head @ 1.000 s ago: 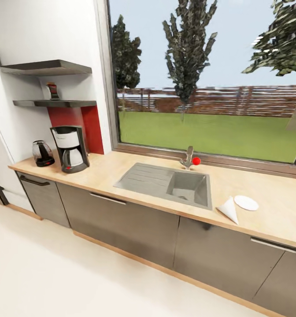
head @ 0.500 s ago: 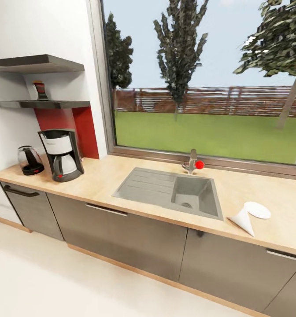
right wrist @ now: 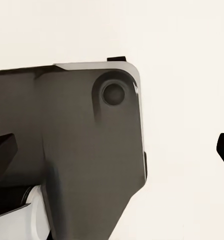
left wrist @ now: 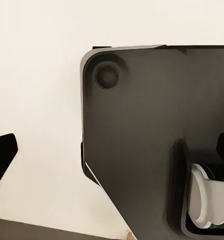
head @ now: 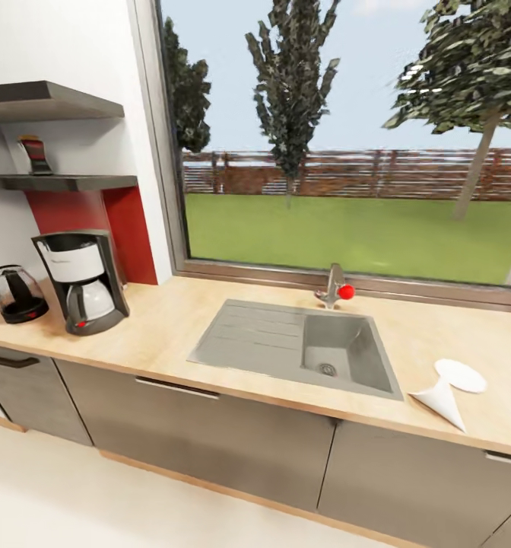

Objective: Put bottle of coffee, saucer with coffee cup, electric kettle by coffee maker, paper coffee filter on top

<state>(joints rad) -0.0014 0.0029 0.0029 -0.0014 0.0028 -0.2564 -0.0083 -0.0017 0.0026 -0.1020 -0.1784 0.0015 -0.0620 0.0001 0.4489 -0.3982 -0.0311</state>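
In the head view the black coffee maker stands on the wooden countertop at the left, with the electric kettle just to its left. The small bottle of coffee sits on the lower wall shelf above them. Far to the right, a white paper filter cone lies on its side near the counter's front edge, touching a white saucer. The coffee cup is out of view. My left gripper and right gripper are both open over the pale floor, beside my dark base.
A grey sink with a drainboard is set into the counter's middle, and a faucet with a red knob stands behind it. A large window runs along the back. Grey cabinet fronts sit below the counter, with light floor in front.
The camera has moved nearer and swung right, so the coffee maker, kettle and shelf have slid toward the picture's left edge. Nothing on the counter has moved.
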